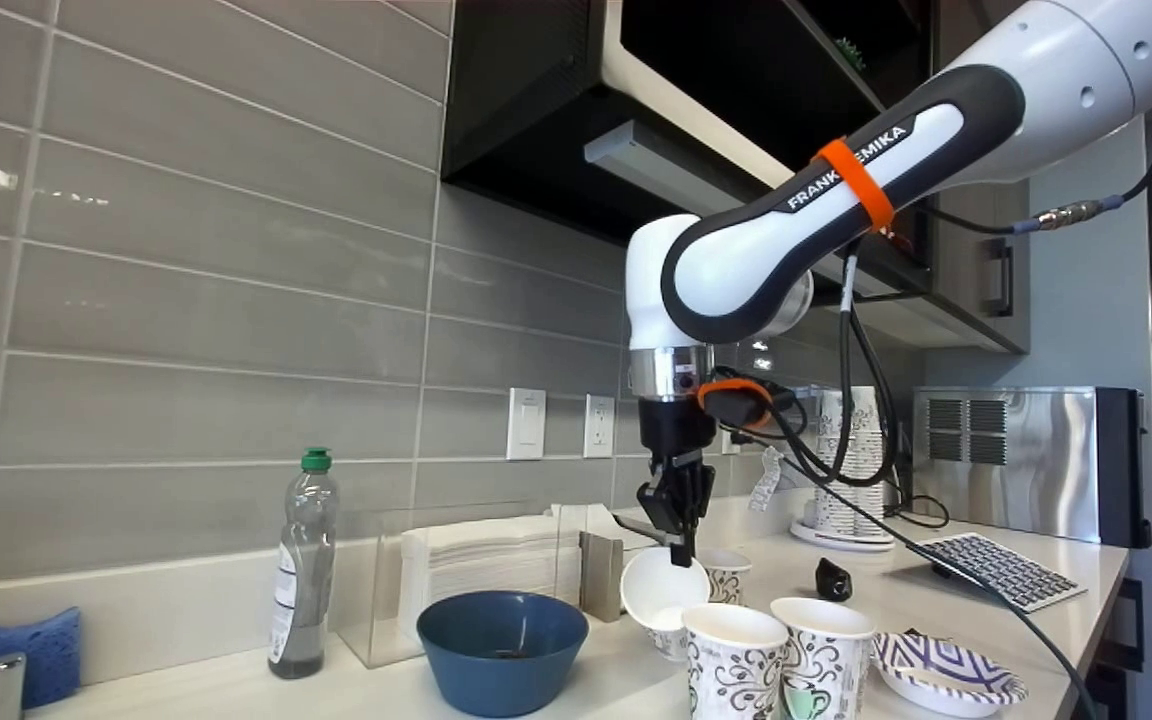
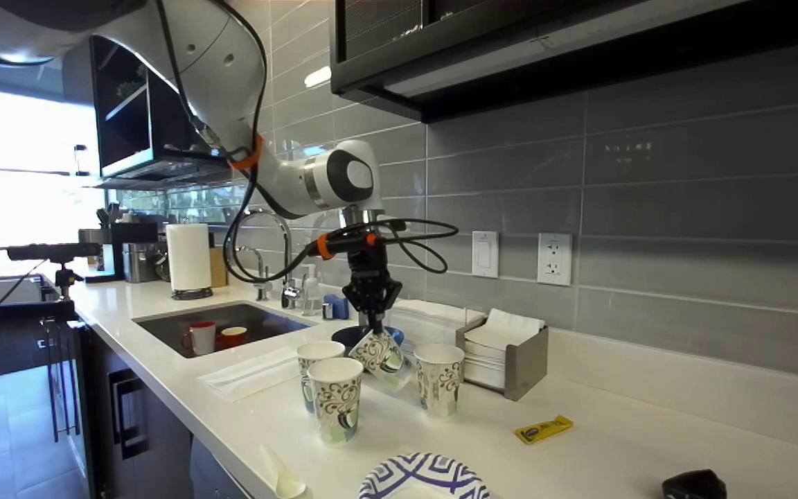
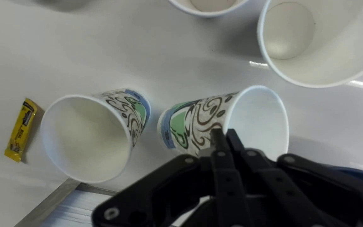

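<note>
Paper towels (image 2: pixel 189 256), one roll, stand far back toward the left in an exterior view, and nearer, just right of them, two pieces of drinkware (image 2: pixel 200 338) sit in one sink (image 2: pixel 264 319). Moving right, I see one folded white sheet (image 2: pixel 253 374) on the counter, then two upright paper cups (image 2: pixel 335 409) close together, one near and one just farther. Next is my gripper (image 2: pixel 375 327), pointing down at a third, the tilted cup (image 2: pixel 382 360), its mouth leaning left. My wrist view shows the jaws narrow, pinching the wall of that cup at its rim, one finger outside and one inside. One blue bowl (image 2: pixel 345 338) shows partly on its far side. Near, one patterned plate (image 2: pixel 427 463) is cut off by the edge. Right of the grip stands one more upright cup (image 2: pixel 439 381), making four around me. Farther right are one napkin holder (image 2: pixel 529 367), one yellow packet (image 2: pixel 543 430) and one black object (image 2: pixel 694 485) I cannot identify.
</note>
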